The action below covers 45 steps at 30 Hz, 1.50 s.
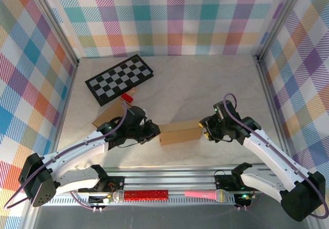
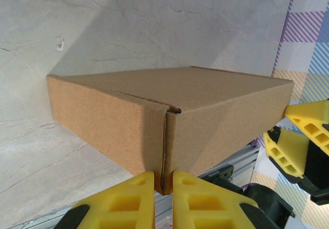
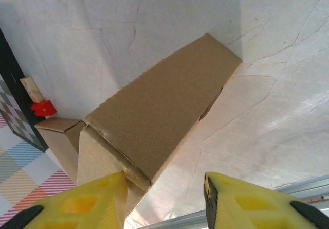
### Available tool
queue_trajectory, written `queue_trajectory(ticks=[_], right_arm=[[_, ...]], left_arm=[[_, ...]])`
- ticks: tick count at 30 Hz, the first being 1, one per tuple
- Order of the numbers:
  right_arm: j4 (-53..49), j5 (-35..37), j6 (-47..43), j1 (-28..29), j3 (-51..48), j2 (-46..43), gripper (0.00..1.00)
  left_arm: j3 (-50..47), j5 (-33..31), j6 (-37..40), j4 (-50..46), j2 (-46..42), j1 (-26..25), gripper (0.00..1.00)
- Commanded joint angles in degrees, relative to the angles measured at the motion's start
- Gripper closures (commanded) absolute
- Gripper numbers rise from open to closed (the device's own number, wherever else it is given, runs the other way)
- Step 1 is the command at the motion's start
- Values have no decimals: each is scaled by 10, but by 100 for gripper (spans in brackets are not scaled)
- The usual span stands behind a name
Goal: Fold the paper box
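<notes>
The paper box is a flat brown cardboard box, closed, between the two arms. My left gripper is at its left end. In the left wrist view the yellow fingers are shut on the box's near vertical corner edge. My right gripper is at the box's right end. In the right wrist view this gripper stands open, with the box corner just beside its left finger and bare table between the jaws. The right gripper's yellow fingers also appear past the box's far end.
A black-and-white checkerboard lies at the back left. A small red piece and a wooden block sit by it. A second cardboard box lies partly under the left arm. A red microphone and a pink one rest on the front rail.
</notes>
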Motion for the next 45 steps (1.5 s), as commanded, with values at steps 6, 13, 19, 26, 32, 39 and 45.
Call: queue_trajectory(ticks=[6,13,19,26,32,39,45], right_arm=[[-51,20,-7,0,58,5,44],[16,-6,95,0,56,31,21],[72,-24,120,0,34,66,19],[154,-65,97,-12,1,108,26],[227,-82,35,-29,-42,109,36],[399,-101,-28,-43,-111,101,51],[501,-121,-107,-49,-112,174,53]], left_arm=[[-14,3,24,-10,21,6,88],[-8,-2,44,-21,23,7,88],[-6,0,50,-16,30,6,88],[-3,4,71,-7,37,3,89],[8,-9,109,-2,46,-14,88],[11,-30,131,2,38,-28,71],[18,-65,122,-24,-12,-27,39]])
